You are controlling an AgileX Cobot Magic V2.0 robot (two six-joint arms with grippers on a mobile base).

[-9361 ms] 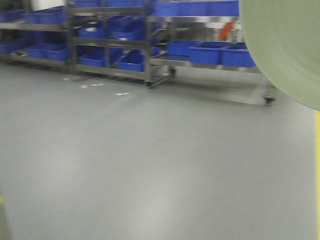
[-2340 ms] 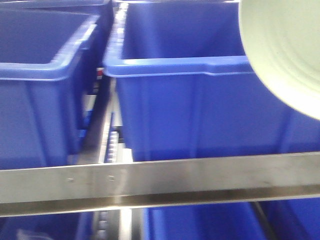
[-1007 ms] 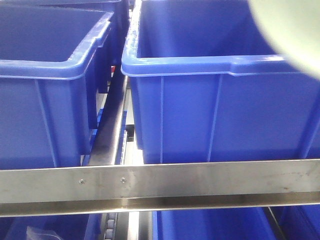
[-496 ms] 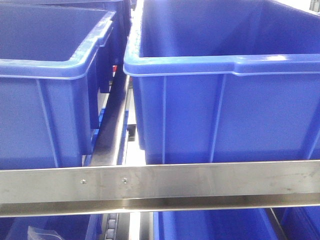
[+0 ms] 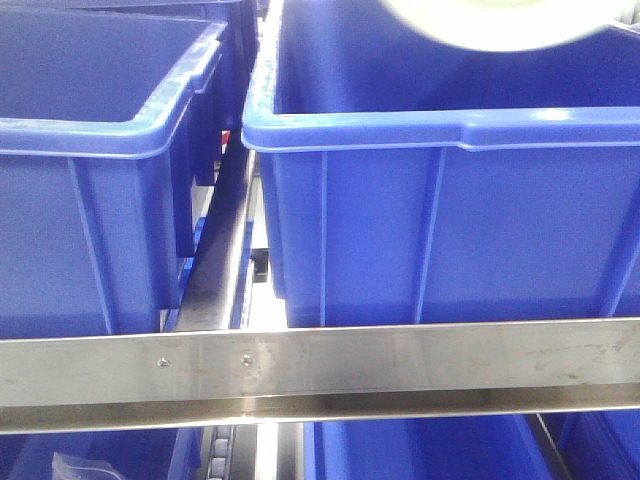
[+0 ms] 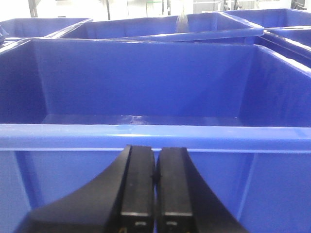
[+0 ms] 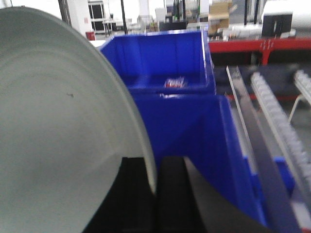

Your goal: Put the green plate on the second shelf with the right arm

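Shelf rail under blue bins; right tool pinching green plate; left tool pressed together.

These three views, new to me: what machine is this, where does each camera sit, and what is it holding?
This is a two-armed robot on a rolling base, parked close to a metal rack.

The front view looks straight ahead from its body. It shows two blue bins, a left bin and a right bin, standing side by side behind a steel rail. The pale edge of the green plate shows above the right bin.

The other two cameras ride on the wrists, just behind the jaws. The left gripper is shut and empty, facing a bin. The right gripper is pinching the plate's rim, holding it on edge above a bin; its jaws stand one on each side of the rim.

The plate is not set down yet.
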